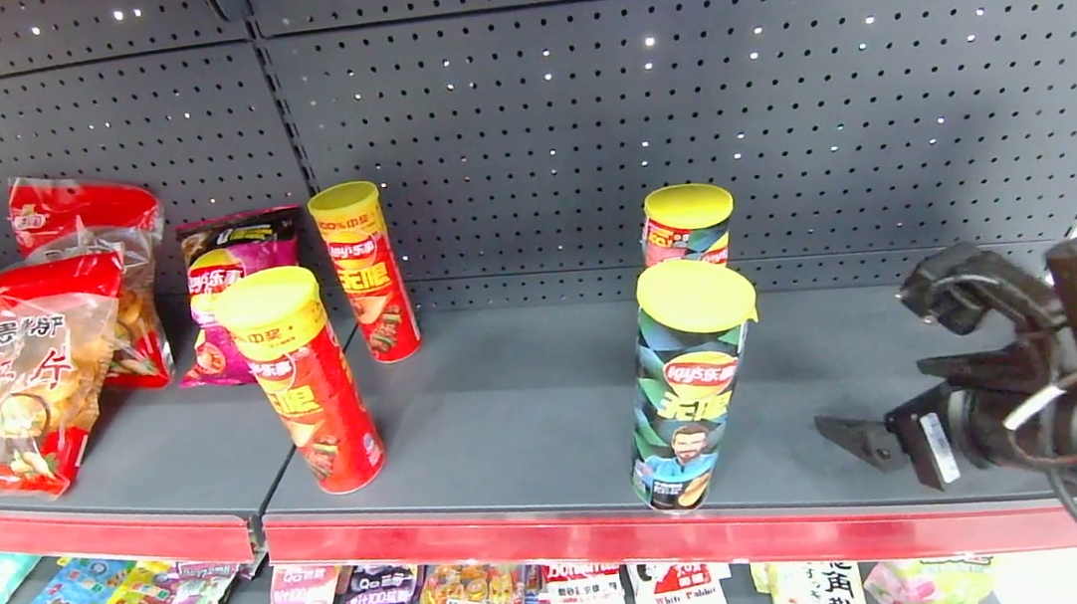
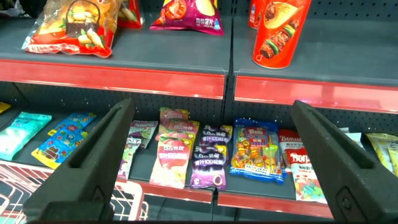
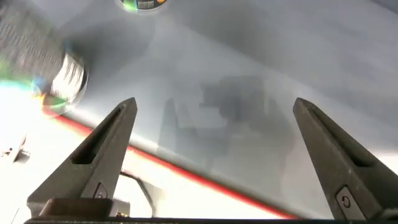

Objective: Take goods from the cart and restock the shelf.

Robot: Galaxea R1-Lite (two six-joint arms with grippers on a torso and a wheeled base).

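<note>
Four tall cardboard cans, cylindrical with flat yellow plastic lids, are seen stood on end on the shelf [image 1: 510, 415], a smooth matte grey metal deck edged with a glossy red lip [image 1: 544, 542] and backed by perforated grey pegboard [image 1: 678, 107]. The red front can [image 1: 308, 391] is set near the lip, with the red back can [image 1: 365, 272] behind it close to the pegboard. The dark front can [image 1: 693, 391], printed in angular green and black facets, is placed just at the lip, and the dark back can [image 1: 688, 224] is set directly behind it. Crinkled, shiny film bags [image 1: 37, 385] are leaned at the shelf's left end. The right gripper [image 3: 211, 109] is held low over the bare deck to the right of the dark front can, its two wedge-shaped black fingers spread wide with nothing between them. The left gripper [image 2: 211, 109] is likewise spread wide and holds nothing; flat glossy packets [image 2: 180, 155] are laid in rows on the lower tier beyond it, and a red wire grid [image 2: 134, 208] is seen by one finger.
</note>
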